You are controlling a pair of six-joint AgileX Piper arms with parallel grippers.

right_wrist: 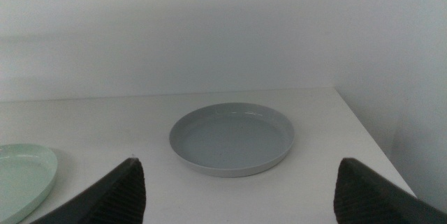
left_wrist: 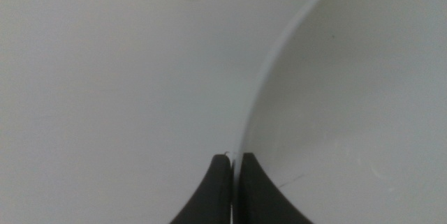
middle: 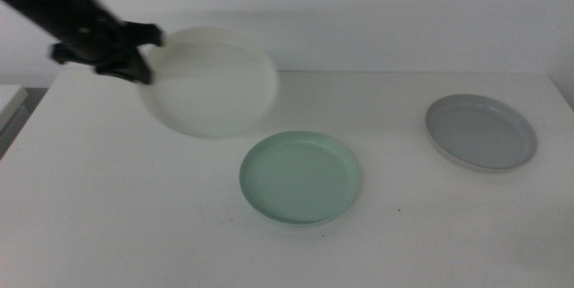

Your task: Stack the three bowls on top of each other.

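My left gripper [middle: 151, 55] is shut on the rim of the white bowl [middle: 213, 82], which hangs tilted above the table at the back left. In the left wrist view the two dark jaws pinch that rim [left_wrist: 235, 160], with the white bowl [left_wrist: 349, 105] filling one side. The mint green bowl [middle: 300, 178] lies flat near the table's middle, right and forward of the white one. The grey bowl [middle: 481, 131] rests at the right. The right gripper [right_wrist: 237, 189] stands open, with the grey bowl [right_wrist: 232, 139] ahead of it and the green bowl's edge [right_wrist: 24, 175] to one side; it is out of the middle view.
The white table [middle: 108, 216] ends at its right edge [right_wrist: 370, 140] just beyond the grey bowl. A pale wall rises behind the table. A small dark speck [middle: 400, 209] lies near the green bowl.
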